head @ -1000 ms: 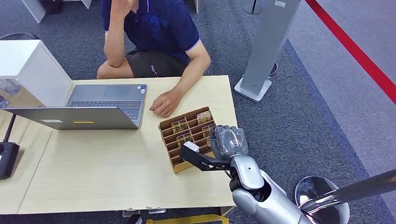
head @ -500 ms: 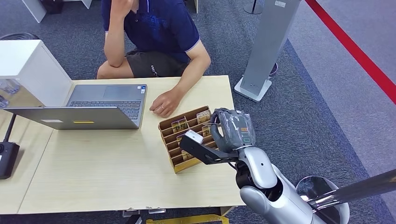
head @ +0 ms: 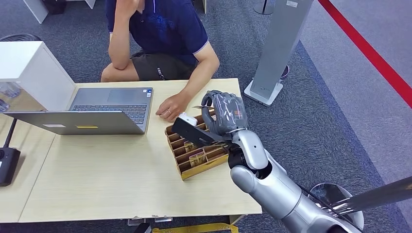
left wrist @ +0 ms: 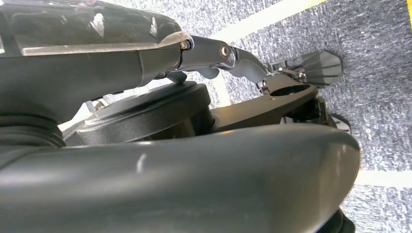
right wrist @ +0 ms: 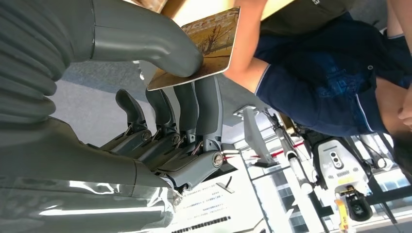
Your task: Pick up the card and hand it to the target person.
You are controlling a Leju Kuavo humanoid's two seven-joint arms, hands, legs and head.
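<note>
My right hand (head: pixel 226 114) hangs above the far end of the wooden card holder (head: pixel 201 162), close to the person's hand (head: pixel 170 108) resting on the table. In the right wrist view the thumb and fingers (right wrist: pixel 187 53) pinch a brown picture card (right wrist: pixel 206 43), which points toward the seated person in a navy shirt (right wrist: pixel 320 77). From the head view the card (head: pixel 198 107) is a thin edge beside the fingers. More cards stand in the holder's slots. Part of my left hand (left wrist: pixel 209 51) appears in the left wrist view, too close to read.
An open grey laptop (head: pixel 97 114) sits on the pale wooden table (head: pixel 107 179), left of the holder. A white box (head: pixel 29 73) stands at the far left. A grey pillar stand (head: pixel 274 48) rises on the carpet right of the table, beside a red barrier belt (head: pixel 369 53).
My right hand has lifted from the holder's near right side and travelled up and across toward the person's hand, carrying the card. The person has stayed still.
</note>
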